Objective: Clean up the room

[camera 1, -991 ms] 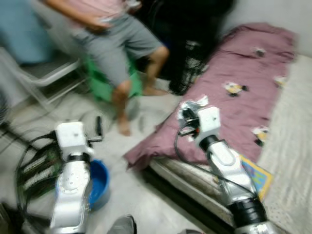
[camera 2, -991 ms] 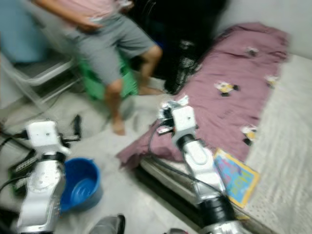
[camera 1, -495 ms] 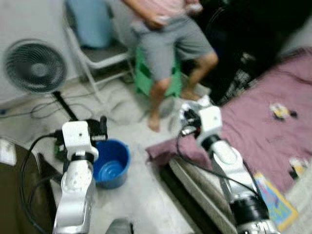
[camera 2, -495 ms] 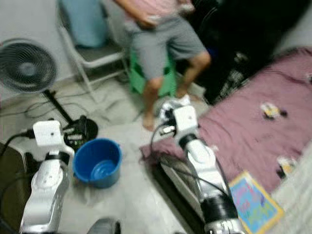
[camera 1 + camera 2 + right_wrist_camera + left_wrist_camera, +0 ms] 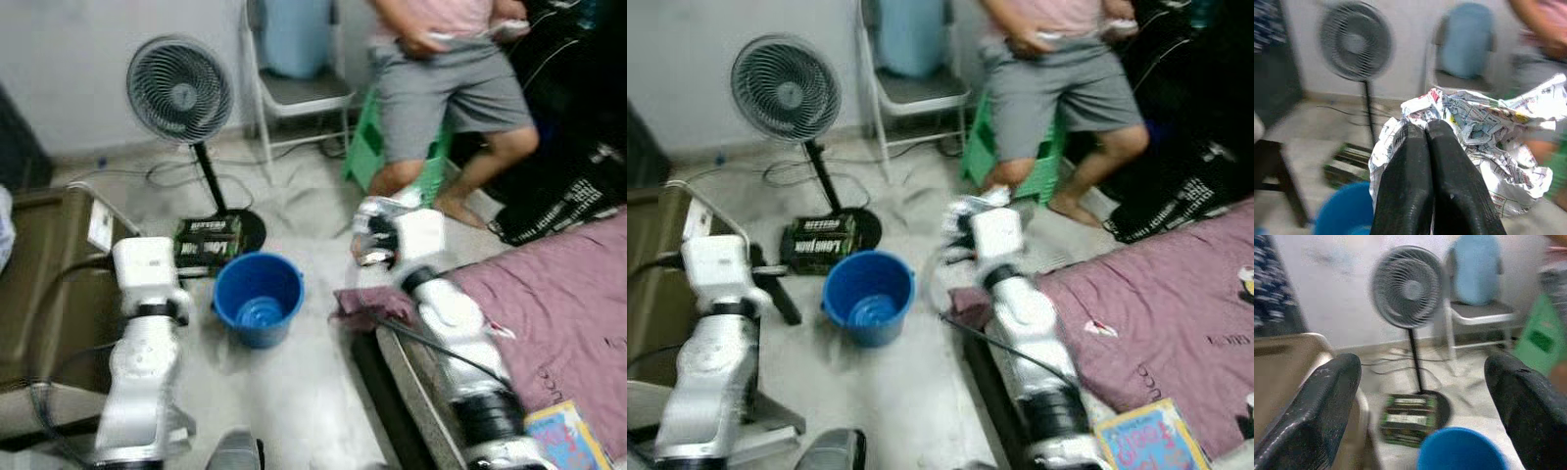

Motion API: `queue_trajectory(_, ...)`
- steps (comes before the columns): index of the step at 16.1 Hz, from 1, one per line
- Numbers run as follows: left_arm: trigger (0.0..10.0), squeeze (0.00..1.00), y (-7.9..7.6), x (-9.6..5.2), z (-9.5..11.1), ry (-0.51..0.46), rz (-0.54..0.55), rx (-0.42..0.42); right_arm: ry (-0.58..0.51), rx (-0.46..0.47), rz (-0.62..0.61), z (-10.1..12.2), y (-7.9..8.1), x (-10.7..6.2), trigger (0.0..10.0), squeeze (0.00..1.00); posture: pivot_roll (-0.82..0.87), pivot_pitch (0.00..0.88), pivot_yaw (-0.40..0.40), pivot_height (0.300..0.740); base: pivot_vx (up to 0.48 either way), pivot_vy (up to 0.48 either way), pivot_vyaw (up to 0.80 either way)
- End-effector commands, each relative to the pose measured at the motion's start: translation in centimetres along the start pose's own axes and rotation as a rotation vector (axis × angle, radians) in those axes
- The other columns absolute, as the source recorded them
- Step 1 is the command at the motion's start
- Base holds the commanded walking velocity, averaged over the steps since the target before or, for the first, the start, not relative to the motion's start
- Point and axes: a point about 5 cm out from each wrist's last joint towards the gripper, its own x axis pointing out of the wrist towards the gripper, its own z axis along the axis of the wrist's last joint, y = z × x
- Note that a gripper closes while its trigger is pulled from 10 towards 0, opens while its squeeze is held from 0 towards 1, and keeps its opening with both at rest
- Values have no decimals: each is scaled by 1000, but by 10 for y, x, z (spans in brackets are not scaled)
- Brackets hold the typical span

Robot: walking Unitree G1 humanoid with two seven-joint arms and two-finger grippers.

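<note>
My right gripper is shut on a crumpled ball of newspaper, held in the air to the right of a blue bucket that stands on the floor between my arms. In the left eye view the paper sticks out ahead of the right wrist. The bucket lies below and to the left of the paper. My left gripper is open with nothing between its fingers, and the bucket's rim shows just beyond and below it.
A standing fan and a green-black box are behind the bucket. A folding chair, a green stool and a seated person are at the back. A bed with a purple blanket is on the right, brown furniture on the left.
The whole view has swung left, bringing the fan and bucket toward the centre and the bed to the edge. The right gripper still holds the paper; the left stays open.
</note>
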Motion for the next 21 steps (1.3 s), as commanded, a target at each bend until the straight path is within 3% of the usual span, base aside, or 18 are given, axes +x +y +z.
queue_trajectory(1, 10000, 0, -5, 0, 2, -9, -23, -9, 6, -17, -10, -1, -7, -2, 10000, 0, -8, 49, -34, 740, 0, 0, 794)
queue_trajectory(10, 10000, 0, -8, -1, 3, -15, -54, -17, 0, -20, 14, -1, -4, -2, 10000, 0, -3, 42, -34, 740, 0, 0, 785)
queue_trajectory(19, 10000, 0, -10, -1, 6, -39, -98, -39, -2, -23, 14, -1, -2, 0, 10000, 0, -3, 44, -27, 740, 327, 0, 0)
queue_trajectory(21, 10000, 0, -10, 0, 6, -40, -98, -39, -10, -24, 20, 1, -1, 2, 10000, 0, -7, 52, -24, 740, 369, 0, 800)
